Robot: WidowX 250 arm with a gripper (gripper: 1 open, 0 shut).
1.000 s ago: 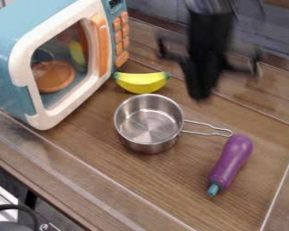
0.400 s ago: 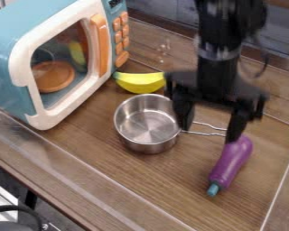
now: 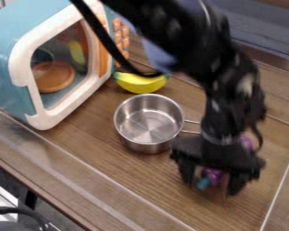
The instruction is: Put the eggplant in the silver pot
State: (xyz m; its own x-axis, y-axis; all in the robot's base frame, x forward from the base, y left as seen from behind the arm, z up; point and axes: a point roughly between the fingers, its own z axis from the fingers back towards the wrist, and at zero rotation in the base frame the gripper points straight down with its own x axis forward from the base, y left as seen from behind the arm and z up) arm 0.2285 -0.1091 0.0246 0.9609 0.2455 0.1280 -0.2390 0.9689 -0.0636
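Observation:
The silver pot (image 3: 148, 122) stands empty in the middle of the wooden table, its wire handle pointing right and partly covered by the arm. The purple eggplant (image 3: 209, 176) lies to the pot's right, mostly hidden under my gripper (image 3: 219, 173); only bits of purple and its teal end show. The gripper points down over it, open, with one finger on each side of the eggplant. Whether the fingers touch it I cannot tell.
A teal and white toy microwave (image 3: 48, 56) with its door shut stands at the back left. A yellow banana-like toy (image 3: 141, 82) lies between it and the pot. The table's front edge (image 3: 75, 194) runs along the lower left.
The gripper opened, came down and moved toward the front right, from above the pot's right side to around the eggplant. The eggplant has shifted a little; the pot has not moved.

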